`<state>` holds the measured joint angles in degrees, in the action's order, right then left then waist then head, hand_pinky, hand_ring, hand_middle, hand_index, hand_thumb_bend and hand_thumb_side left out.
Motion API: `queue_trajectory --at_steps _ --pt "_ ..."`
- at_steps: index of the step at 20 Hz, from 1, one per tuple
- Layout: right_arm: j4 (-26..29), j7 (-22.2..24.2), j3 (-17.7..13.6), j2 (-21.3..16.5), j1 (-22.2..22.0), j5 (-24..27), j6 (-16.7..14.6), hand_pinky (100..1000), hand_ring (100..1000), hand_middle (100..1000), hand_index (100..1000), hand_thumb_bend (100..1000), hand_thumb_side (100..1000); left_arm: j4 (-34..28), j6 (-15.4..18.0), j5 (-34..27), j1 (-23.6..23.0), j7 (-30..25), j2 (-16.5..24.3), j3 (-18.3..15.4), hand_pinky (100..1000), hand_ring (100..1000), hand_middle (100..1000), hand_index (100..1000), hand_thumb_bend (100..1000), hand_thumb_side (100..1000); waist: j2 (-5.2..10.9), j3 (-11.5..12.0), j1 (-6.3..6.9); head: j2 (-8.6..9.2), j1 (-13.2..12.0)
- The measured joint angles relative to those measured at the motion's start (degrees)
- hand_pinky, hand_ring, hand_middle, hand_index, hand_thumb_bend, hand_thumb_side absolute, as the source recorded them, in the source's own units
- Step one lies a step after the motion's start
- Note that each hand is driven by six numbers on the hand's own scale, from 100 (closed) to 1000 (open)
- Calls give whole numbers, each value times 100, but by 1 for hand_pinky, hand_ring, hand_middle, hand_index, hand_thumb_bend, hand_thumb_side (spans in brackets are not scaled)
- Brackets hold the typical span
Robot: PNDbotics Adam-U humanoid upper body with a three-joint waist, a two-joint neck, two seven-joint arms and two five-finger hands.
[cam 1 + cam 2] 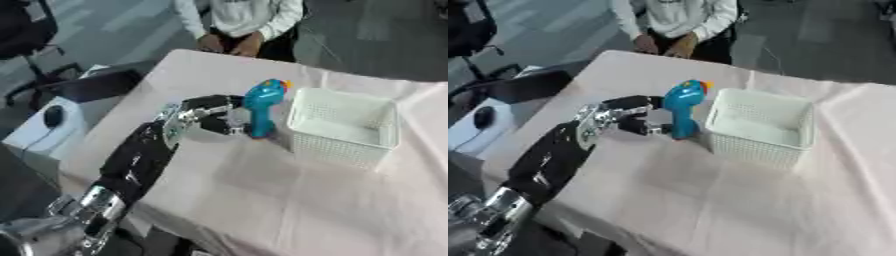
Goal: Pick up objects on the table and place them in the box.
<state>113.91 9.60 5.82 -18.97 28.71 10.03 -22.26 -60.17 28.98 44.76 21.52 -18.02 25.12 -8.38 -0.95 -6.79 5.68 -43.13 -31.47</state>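
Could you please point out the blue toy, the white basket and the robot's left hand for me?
blue toy (264, 98): left eye view, on its upper body.
white basket (337, 146): left eye view, on its near wall.
left hand (627, 113): right eye view, on the fingers.

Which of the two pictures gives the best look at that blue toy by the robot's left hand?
The left eye view, slightly: the blue toy shows larger there, upright beside the white basket, with the left hand open at its handle. The right eye view shows nearly the same, the toy a little smaller and further left.

The left hand's fingers (229, 121) hide part of the blue toy's (262, 107) handle.
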Motion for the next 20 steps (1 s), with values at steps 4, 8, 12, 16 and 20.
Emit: queue_trajectory --at_steps 4,8,12,16,20 --pt "0 -2 0 0 0 0 0 295 100 101 496 100 1000 35 -230 76 -20 161 -241 -122 863 1000 1000 1000 958 1000 0 2 0 4 -4" --pt "0 -4 0 0 0 0 1 295 100 102 496 100 1000 61 -355 95 -26 273 -372 -193 856 1000 1000 1000 952 1000 0 2 0 8 -4" --pt "0 -5 0 0 0 0 1 295 100 102 496 100 1000 83 -420 91 -28 361 -441 -227 851 1000 1000 1000 940 1000 0 2 0 10 -4" --pt "0 -5 0 0 0 0 1 295 100 102 495 100 1000 84 -461 78 -27 420 -484 -242 848 1000 1000 1000 933 1000 0 2 0 10 -4" --pt "0 -5 0 4 0 0 1 295 100 102 495 100 1000 96 -485 61 -19 477 -514 -245 846 1000 1000 1000 928 1000 0 1 0 10 -4"
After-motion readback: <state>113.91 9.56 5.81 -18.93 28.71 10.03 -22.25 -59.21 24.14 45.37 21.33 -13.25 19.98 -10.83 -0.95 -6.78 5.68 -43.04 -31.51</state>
